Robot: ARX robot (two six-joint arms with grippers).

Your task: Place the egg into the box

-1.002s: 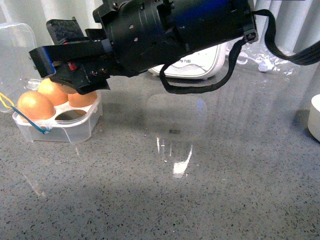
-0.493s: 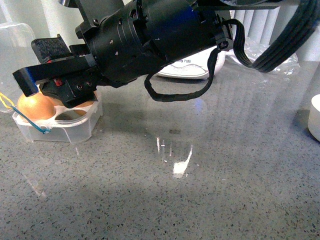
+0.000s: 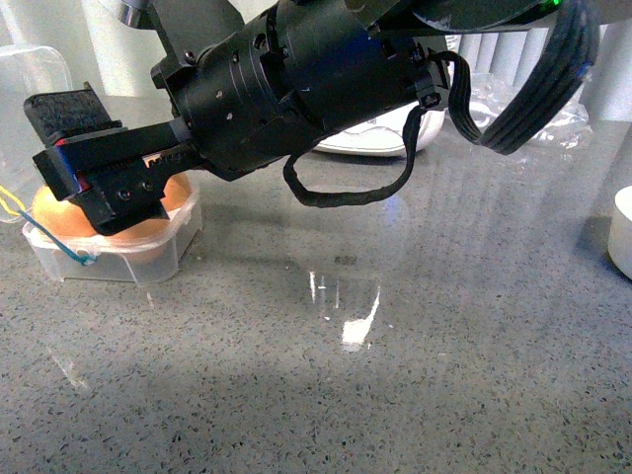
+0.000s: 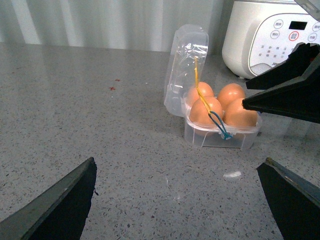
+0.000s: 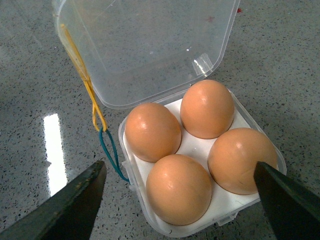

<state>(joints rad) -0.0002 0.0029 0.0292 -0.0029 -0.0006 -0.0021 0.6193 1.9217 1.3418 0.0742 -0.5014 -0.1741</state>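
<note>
In the right wrist view: box (image 5: 194, 146) full, right tool (image 5: 179, 167) agape, empty.

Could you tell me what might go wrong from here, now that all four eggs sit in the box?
1. The open right gripper hangs close over the box, a finger on either side; a sideways retreat could bump the eggs or drag the box, which looks light.
2. The lid stands open and the band dangles beside one finger; it might snag as the arm lifts.
</note>
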